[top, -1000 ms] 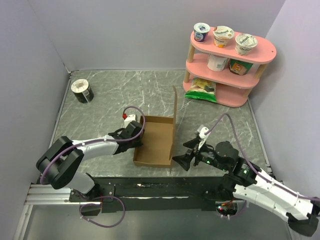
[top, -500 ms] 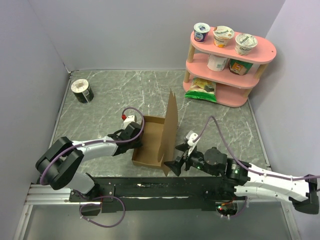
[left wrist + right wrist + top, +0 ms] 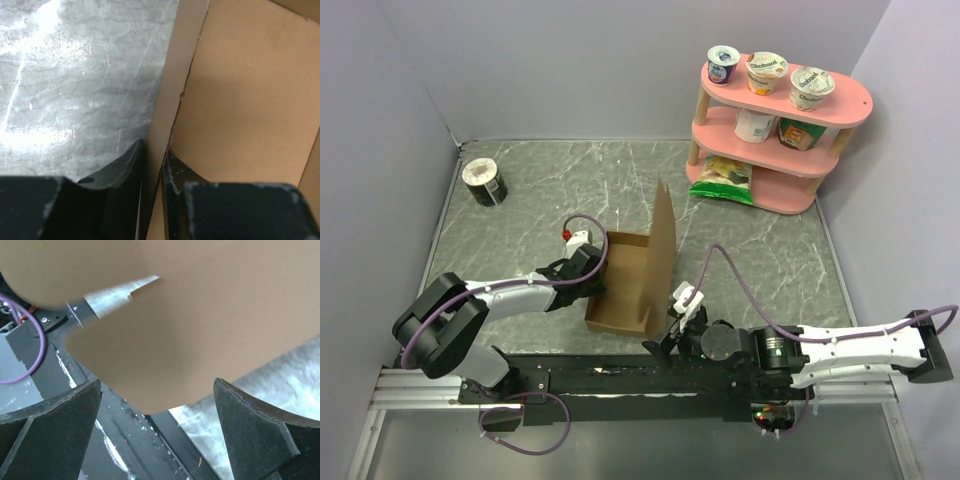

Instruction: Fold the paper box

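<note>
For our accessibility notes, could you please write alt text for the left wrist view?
The left gripper pinches a side wall of the paper box, one finger outside above the grey marbled table, the other inside the brown box.

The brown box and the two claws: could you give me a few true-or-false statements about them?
1. The left claw pinches a side wall of the paper box. True.
2. The right claw is clamped shut. False: it gapes wide open at the box's near right corner.
3. A tall flap stands up along the box's right side. True.
4. The box sits on the pink shelf. False: it rests on the table; the shelf holds yogurt cups.
</note>
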You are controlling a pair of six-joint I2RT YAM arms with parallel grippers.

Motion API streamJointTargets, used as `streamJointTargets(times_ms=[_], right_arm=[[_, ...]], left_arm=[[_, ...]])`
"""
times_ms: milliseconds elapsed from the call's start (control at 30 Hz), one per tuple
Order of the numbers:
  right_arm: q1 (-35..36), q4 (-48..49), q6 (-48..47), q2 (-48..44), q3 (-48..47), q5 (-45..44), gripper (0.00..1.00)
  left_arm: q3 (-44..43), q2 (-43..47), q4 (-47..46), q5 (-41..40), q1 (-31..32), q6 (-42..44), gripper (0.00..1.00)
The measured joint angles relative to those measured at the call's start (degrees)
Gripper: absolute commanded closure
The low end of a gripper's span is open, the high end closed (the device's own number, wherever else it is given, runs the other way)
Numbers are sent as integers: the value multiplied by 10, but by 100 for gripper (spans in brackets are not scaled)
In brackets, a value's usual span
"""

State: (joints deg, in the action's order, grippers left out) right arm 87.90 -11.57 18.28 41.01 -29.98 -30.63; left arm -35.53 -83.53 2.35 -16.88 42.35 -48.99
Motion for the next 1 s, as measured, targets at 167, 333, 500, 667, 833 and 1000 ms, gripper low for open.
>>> streamJointTargets(times_ms=[167,333,500,667,833,1000], right_arm=[[27,-46,62,20,-23,-76,0],[34,-97,138,45,-46,-140,22],[18,-161,181,83,-81,-172,46],[-15,-187,184,81,-94,-182,55],[-78,-127,100,5,-49,-148,63],[-197,-66,-33,-85,5,-36,70]], left_arm=[[0,0,0,-1,0,-5,73],[5,4,-5,-5,0,-17,72],[44,44,-20,-7,3,-24,32],[59,128,2,-12,6,-9,4],[47,245,42,-13,6,32,4],[38,381,38,10,1,118,4]])
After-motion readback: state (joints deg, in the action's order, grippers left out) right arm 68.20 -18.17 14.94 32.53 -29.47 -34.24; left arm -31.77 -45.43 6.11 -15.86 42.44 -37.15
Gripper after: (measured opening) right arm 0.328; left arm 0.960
